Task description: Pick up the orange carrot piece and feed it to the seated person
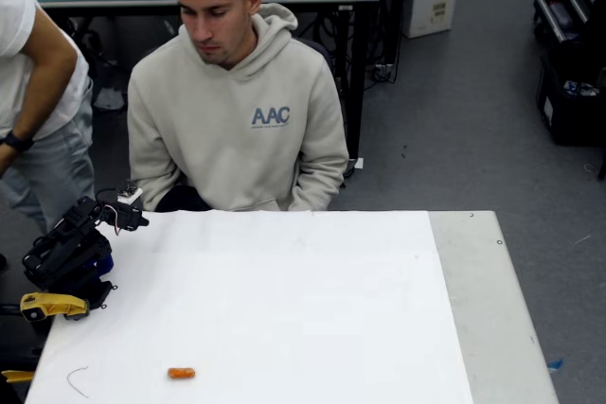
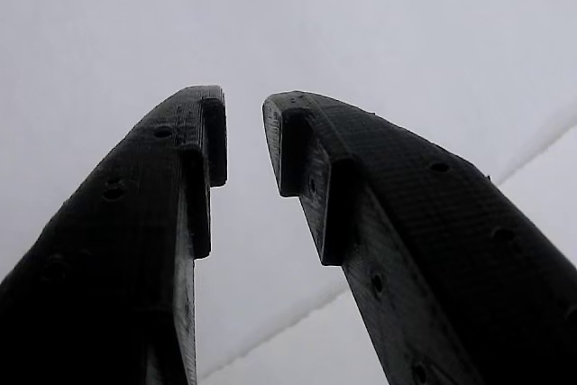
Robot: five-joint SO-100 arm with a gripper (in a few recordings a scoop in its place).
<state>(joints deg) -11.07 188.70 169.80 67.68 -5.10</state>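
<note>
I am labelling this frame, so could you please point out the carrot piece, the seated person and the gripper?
carrot piece [image 1: 181, 373], fixed view, its middle.
seated person [image 1: 241, 130], fixed view, hoodie chest.
gripper [image 2: 244, 137], wrist view, gap between its fingers.

Orange carrot piece flat on table

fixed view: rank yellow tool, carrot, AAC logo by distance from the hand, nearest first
From the hand, at the table's left edge:
1. Yellow tool, just below it at the left edge.
2. AAC logo, up and right, on the seated person's chest.
3. Carrot, far down, near the front edge.
</note>
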